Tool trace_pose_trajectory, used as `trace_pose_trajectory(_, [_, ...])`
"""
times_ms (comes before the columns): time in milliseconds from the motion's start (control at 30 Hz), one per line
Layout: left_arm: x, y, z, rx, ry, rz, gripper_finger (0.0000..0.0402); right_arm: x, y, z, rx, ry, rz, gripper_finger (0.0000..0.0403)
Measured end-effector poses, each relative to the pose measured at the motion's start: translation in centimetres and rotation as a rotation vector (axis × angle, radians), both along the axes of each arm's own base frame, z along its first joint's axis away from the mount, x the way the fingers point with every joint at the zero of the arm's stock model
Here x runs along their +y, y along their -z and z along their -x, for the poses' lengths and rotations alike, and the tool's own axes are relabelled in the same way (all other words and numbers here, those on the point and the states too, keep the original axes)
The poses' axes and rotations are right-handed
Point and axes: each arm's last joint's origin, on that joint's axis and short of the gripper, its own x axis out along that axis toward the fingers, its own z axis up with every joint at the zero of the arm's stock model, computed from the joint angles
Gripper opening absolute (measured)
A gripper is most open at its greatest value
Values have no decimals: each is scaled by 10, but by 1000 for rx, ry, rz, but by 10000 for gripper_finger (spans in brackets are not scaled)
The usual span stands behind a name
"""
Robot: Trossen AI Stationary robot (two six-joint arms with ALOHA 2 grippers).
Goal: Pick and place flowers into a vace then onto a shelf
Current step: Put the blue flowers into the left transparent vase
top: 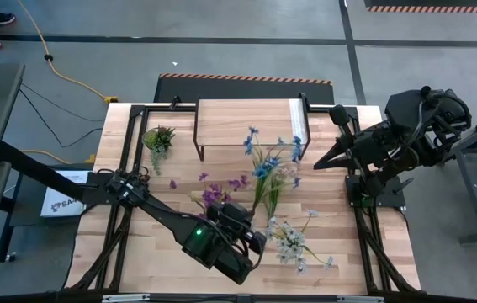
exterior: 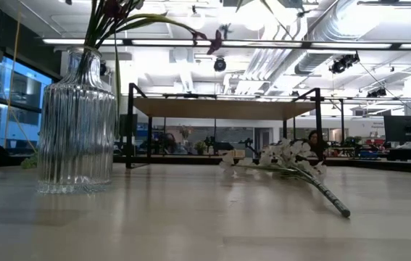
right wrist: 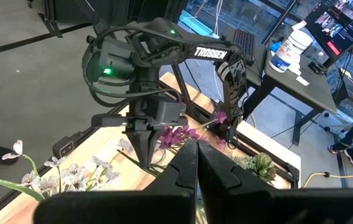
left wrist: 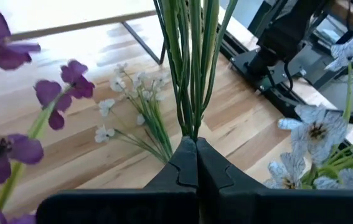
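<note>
Left gripper (left wrist: pixel 196 163) low over the near middle of the table (top: pixel 339 240), fingers closed on green stems rising beyond the tips. Purple flowers (top: pixel 214 192) standing in a ribbed glass vase (exterior: pixel 75 123) right beside it. Blue flowers (top: pixel 265 168) upright mid-table. White flowers (top: pixel 293 242) standing in a glass vase, near right. Shelf (top: pixel 245 124) at the far edge, top bare. Small potted plant (top: pixel 159 138) far left. Right gripper (right wrist: pixel 196 163) shut, empty, parked over the right side of the table.

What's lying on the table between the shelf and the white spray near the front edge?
Another white-flowered spray, seen in the low view, lies between the shelf and the white spray.
</note>
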Motion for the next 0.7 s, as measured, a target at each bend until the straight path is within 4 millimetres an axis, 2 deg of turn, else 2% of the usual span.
trace_pose_trajectory(700, [16,-33,6,-45,33,-130,22,0,1,0,6,1,1,0])
